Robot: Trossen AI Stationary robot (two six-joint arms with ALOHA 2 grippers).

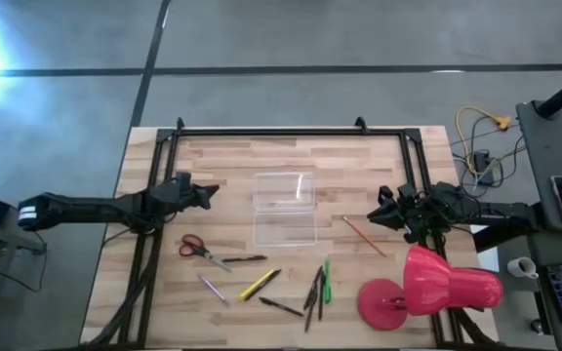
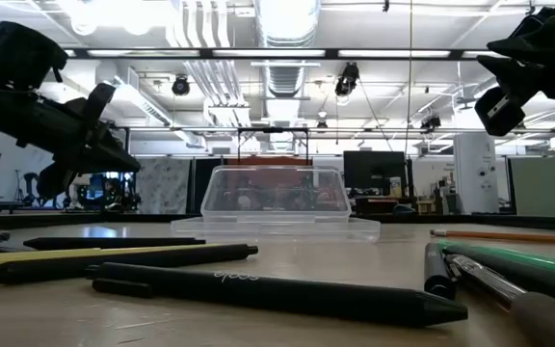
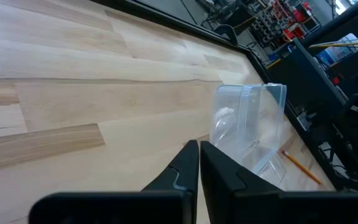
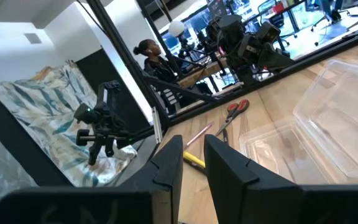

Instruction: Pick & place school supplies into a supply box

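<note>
Front edge: the supplies lay loose along the near side of the table — scissors point(image 1: 202, 249), a yellow marker point(image 1: 259, 284), a green pen point(image 1: 326, 281) and dark pens point(image 1: 311, 290) in a scatter, none of them boxed yet.
Low view, nearest: a black pen point(image 2: 277, 292) lay broadside across the foreground; pale writing showed on its barrel, roughly 'ejoos'.
Lamp: a red lamp point(image 1: 427, 286) sat at the near right corner, clear of the supplies.
Box: the clear box point(image 1: 284, 209) stood mid-table, beyond the scatter, lid swung open, nothing inside that I could see.
Pencil: an orange pencil point(image 1: 364, 236) lay alone, slanted, just right of the box and just before the right arm.
Left gripper point(image 1: 203, 194): hovered left of the box, off the wood, fingers pressed together on nothing.
Right gripper point(image 1: 377, 214): hovered right of the box, raised — a narrow gap stood between its fingers, so slightly parted and empty.
Key relation: the pencil lay nearest the right jaws, its long axis running diagonally from near the jaws toward the near side; I judged the right arm better placed for it. The scissors sat nearer the left arm, handles leftward.
Labels: no brand or print was readable anywhere else.
</note>
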